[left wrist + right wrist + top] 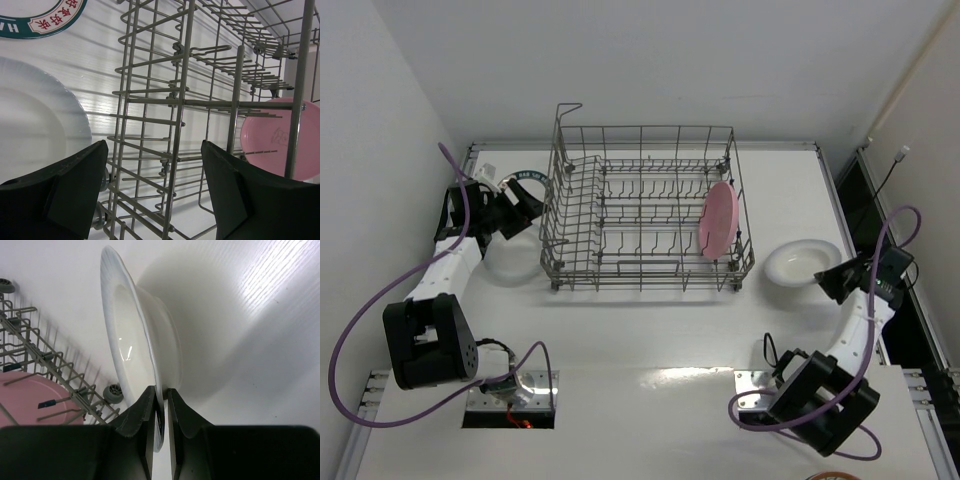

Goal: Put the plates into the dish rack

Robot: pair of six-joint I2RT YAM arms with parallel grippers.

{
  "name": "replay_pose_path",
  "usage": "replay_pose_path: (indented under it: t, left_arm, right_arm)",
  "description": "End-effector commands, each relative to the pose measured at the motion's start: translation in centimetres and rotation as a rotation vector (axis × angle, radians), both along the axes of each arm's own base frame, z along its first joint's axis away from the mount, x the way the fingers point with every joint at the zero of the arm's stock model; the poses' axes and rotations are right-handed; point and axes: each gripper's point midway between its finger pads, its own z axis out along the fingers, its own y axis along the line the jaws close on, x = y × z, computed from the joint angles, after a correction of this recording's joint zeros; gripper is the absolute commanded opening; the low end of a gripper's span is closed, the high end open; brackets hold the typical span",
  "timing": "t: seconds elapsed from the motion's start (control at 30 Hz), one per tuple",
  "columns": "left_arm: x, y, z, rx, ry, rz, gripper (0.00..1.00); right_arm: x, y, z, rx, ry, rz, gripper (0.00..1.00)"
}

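Your right gripper (161, 396) is pinched on the rim of the white plate (127, 340), held up just right of the dish rack (640, 275). Go slow, tip it upright, and aim for the tines beside the pink plate (718, 220). Left gripper (152, 170) hangs open.

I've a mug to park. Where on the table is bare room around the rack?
Free: the table strip in front of the rack. Crowded: left, with a white plate, the lettered plate and left gripper; right, with a second white plate pinched by the right gripper.
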Motion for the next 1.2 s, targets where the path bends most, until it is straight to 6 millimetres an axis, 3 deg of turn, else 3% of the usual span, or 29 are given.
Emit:
replay_pose_path:
  t: [0.0,0.1,0.3,0.33,0.4,0.5,0.57,0.73,0.9,0.97,1.03,1.1,1.17]
  left_arm:
    - [0.2,-1.3,1.4,-0.038,-0.045,-0.064,0.73]
    - [0.2,-1.3,1.4,-0.038,-0.045,-0.064,0.73]
    - [0.1,-1.5,1.4,-0.043,-0.046,-0.072,0.73]
    - [0.1,-1.5,1.4,-0.043,-0.046,-0.072,0.73]
    - [0.1,-1.5,1.4,-0.043,-0.046,-0.072,0.73]
    - [0.1,-1.5,1.4,-0.043,-0.046,-0.072,0.73]
    - [0.2,-1.5,1.6,-0.048,-0.051,-0.068,0.73]
    - [0.2,-1.5,1.6,-0.048,-0.051,-0.068,0.73]
    - [0.2,-1.4,1.4,-0.045,-0.041,-0.06,0.73]
    - [0.2,-1.2,1.3,-0.033,-0.044,-0.056,0.73]
    - [0.2,-1.2,1.3,-0.033,-0.044,-0.056,0.73]
    - [0.3,-1.1,1.3,-0.028,-0.043,-0.049,0.73]
    - [0.3,-1.1,1.3,-0.028,-0.043,-0.049,0.73]
  right_arm:
    - [2.1,-0.9,4.6,-0.082,-0.13,0.016,0.0]
    - [2.9,-1.1,7.8,-0.127,-0.2,0.002,0.0]
    - [4.3,-3.7,14.4,-0.25,-0.266,-0.074,0.0]
    - [4.9,-3.3,16.5,-0.275,-0.307,-0.052,0.0]
    - [5.3,-3.1,18.3,-0.323,-0.33,-0.04,0.0]
    - [6.2,-1.4,22.5,-0.426,-0.409,0.034,0.0]
    - [7.3,0.0,22.9,-0.434,-0.419,0.114,0.0]
    - [8.7,3.8,27.9,-0.534,-0.533,0.287,0.0]
    - [10.9,9.5,29.9,-0.559,-0.554,0.491,0.0]
    - [11.9,12.2,29.1,-0.571,-0.53,0.566,0.0]
    - [12.4,13.2,28.5,-0.603,-0.494,0.574,0.0]
    - [13.3,16.9,27.0,-0.634,-0.445,0.677,0.0]
    - [14.2,18.5,25.9,-0.663,-0.395,0.72,0.0]
